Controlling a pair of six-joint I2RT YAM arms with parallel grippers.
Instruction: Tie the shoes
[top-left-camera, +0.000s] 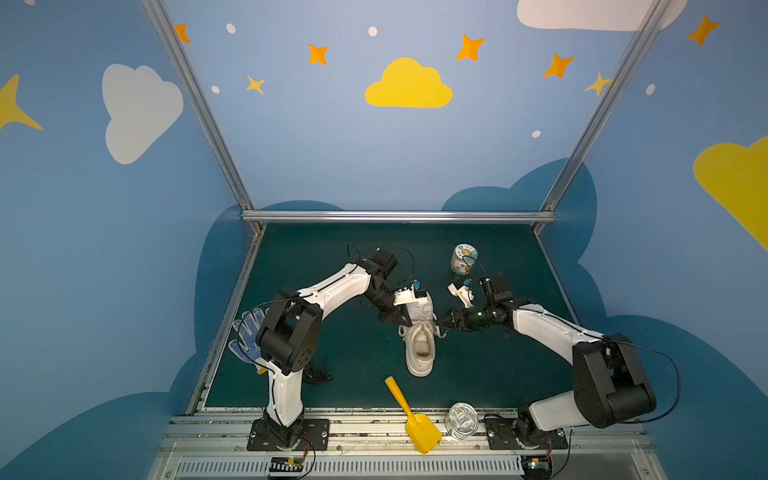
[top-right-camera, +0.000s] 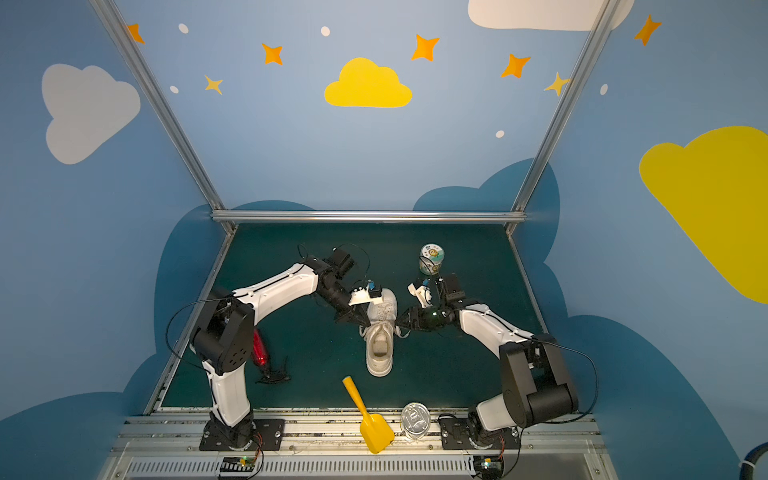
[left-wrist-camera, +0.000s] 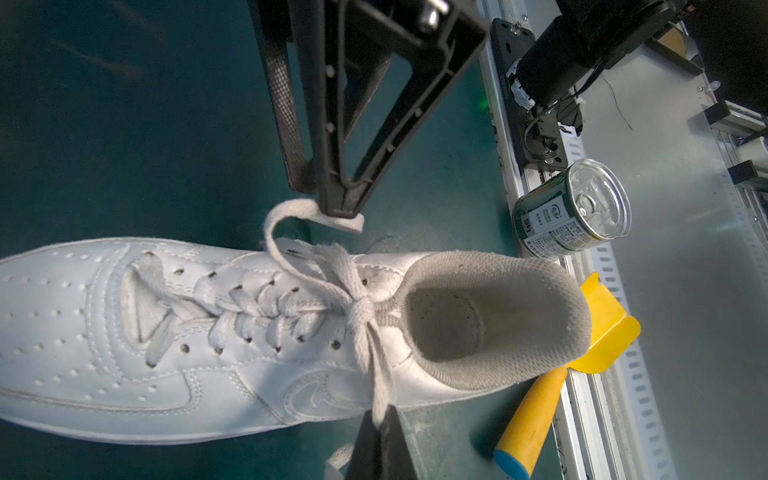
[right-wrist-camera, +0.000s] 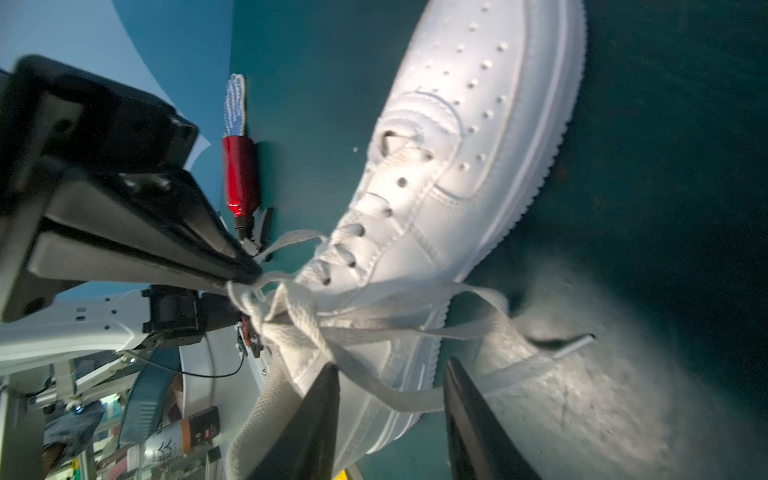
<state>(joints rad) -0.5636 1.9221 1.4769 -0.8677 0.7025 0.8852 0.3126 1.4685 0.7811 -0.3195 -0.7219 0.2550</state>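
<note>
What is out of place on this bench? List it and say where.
The yellow shovel lies half off the green mat, with its blade on the front metal rail. The can sits on that rail too, mostly off the mat. Both look stray there. Nothing looks spilled or damaged.

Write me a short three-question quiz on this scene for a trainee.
1. True or false: the left fingers pinch a lace.
2. The shoe stands: A on its sole; B on its side; C upside down.
3. Fill in, open or shut: the right fingers are ___.
Key: 1 true; 2 A; 3 open.
</note>
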